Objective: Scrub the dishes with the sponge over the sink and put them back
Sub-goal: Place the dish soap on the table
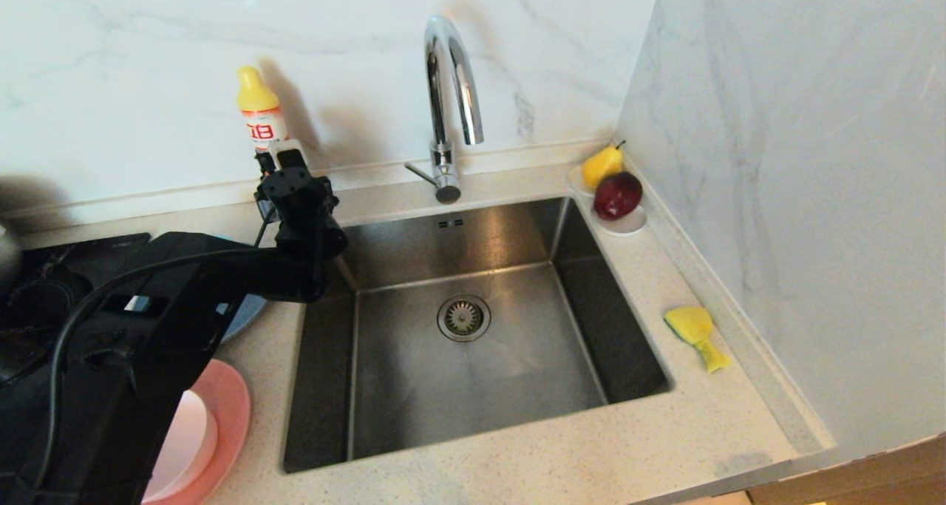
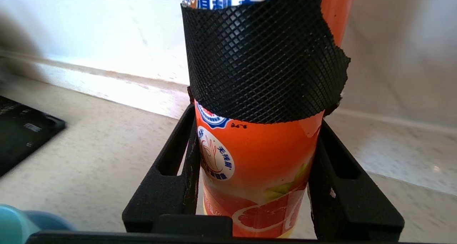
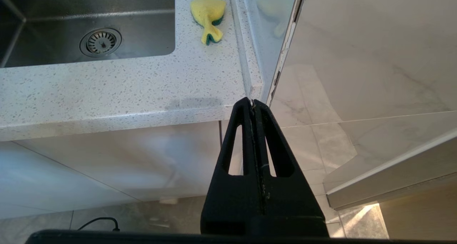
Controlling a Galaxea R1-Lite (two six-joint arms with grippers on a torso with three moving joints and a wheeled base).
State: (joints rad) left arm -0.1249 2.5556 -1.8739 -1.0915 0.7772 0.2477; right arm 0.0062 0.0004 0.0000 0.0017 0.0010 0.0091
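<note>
Black and bulky, my left arm fills the near-left corner in the head view, its left gripper (image 1: pixel 284 166) up at the yellow-capped orange detergent bottle (image 1: pixel 261 113) behind the square steel sink (image 1: pixel 473 327). Salmon-pink plate (image 1: pixel 229 416) sits on the counter left; the small yellow sponge with green scouring side (image 1: pixel 697 331) lies right of the basin, soft, light, best pinched at its rounded body. Left wrist view: fingers (image 2: pixel 171 172) half apart, clamped on that bottle's sides. Right wrist view: right gripper (image 3: pixel 254 104) pressed together, holding nothing, parked above the counter edge.

Yellow-green sponge (image 1: pixel 697 335) – orange btl (image 2: pixel 257 172), black mesh wrap.
</note>
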